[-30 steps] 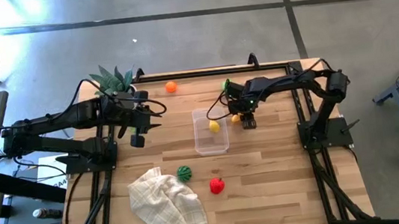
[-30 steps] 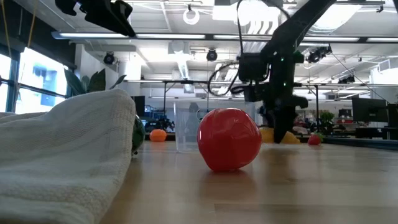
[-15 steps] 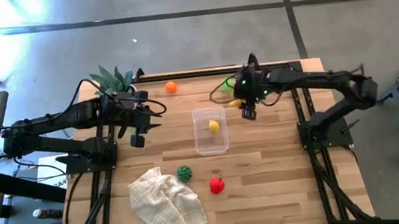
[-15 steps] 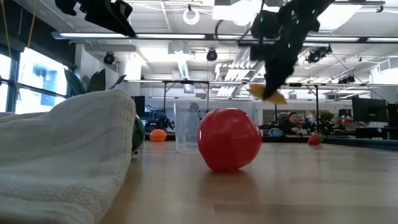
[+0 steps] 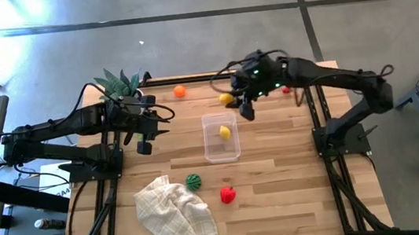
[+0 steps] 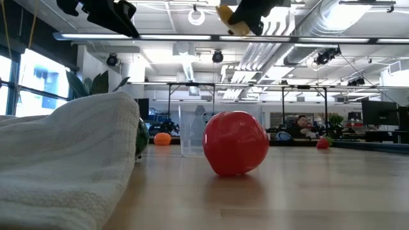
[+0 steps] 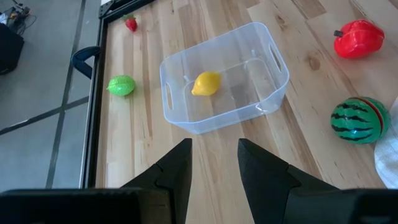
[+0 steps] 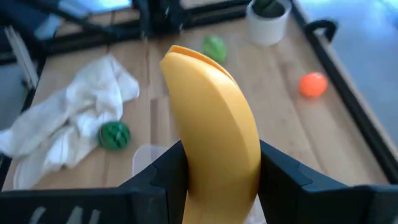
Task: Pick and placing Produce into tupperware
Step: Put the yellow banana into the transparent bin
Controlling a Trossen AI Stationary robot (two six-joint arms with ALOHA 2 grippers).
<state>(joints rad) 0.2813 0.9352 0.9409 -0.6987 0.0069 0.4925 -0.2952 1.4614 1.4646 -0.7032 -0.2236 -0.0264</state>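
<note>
Jaws clamping banana [image 8: 214, 124], perhaps above tupperware [image 5: 220, 137].

Two dark jointed arms trailing black cables, with angular black fingers.

A robotics lab: exposed ceiling ducts [image 6: 358, 25], monitors [image 6: 378, 115], concrete floor [image 5: 185, 41].

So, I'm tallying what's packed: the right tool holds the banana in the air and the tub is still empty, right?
Not quite. The right tool does hold the banana in the air, but the tub is not empty: a yellow lemon already lies in it, as the left wrist view shows.
</note>
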